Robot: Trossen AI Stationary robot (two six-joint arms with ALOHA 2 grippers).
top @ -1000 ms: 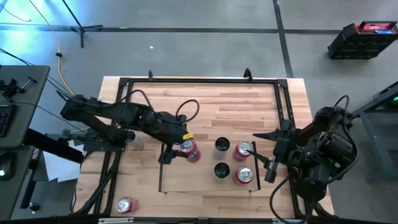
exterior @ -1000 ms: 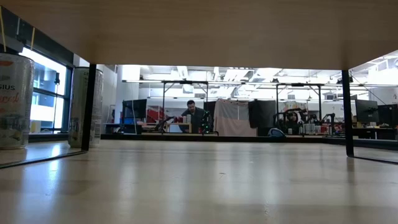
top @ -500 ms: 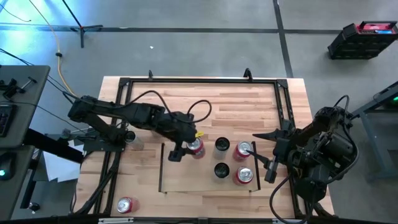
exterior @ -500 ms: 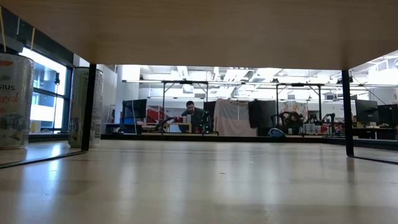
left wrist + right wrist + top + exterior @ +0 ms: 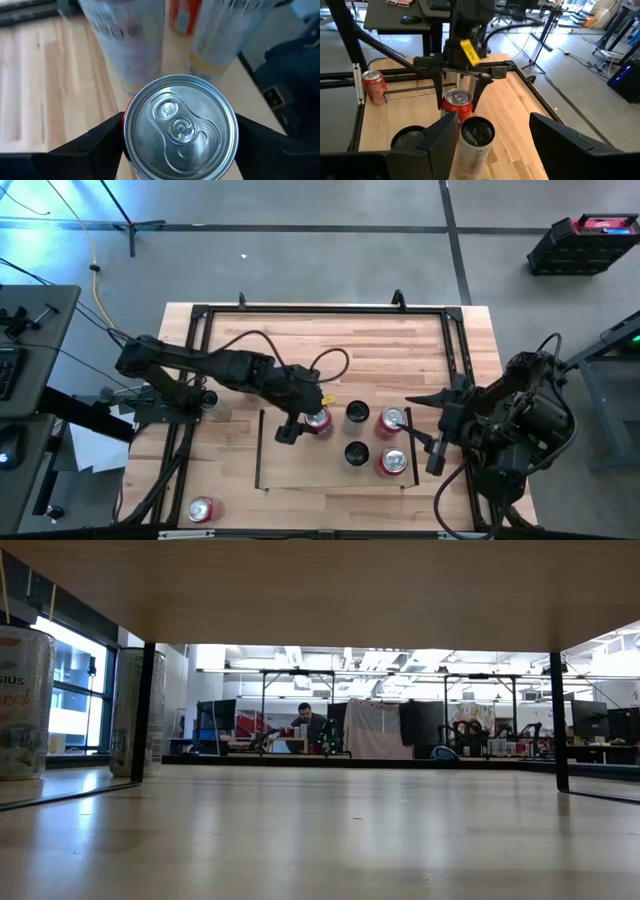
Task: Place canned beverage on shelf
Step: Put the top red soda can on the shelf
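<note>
My left gripper (image 5: pixel 306 422) is shut on a red can (image 5: pixel 319 420) over the left part of the shelf (image 5: pixel 300 470), a pale panel with dark rails. In the left wrist view the can's silver top (image 5: pixel 180 125) shows between my two fingers. To its right, several cans stand upright on the shelf: two with dark tops (image 5: pixel 357 413) (image 5: pixel 357 452) and two red ones (image 5: pixel 391 421) (image 5: pixel 393 463). My right gripper (image 5: pixel 432 428) waits open above the shelf's right end and touches nothing. My left gripper pinches the red can between its two fingers (image 5: pixel 107 137), on opposite sides of the can's wall just below the top rim (image 5: pixel 456 102). The fingers come from the table's left, slanting down. The can is upright. A pale can hides its bottom.
One more red can (image 5: pixel 203 509) stands on the tabletop near the front left corner. A black tube frame (image 5: pixel 320 310) runs around the tabletop. The low view looks under a wooden panel (image 5: pixel 320 590), with two cans (image 5: pixel 22 700) at its left.
My left gripper has carried the red can toward the table's right edge, a little closer to the standing cans. The can stays upright in the hold.
</note>
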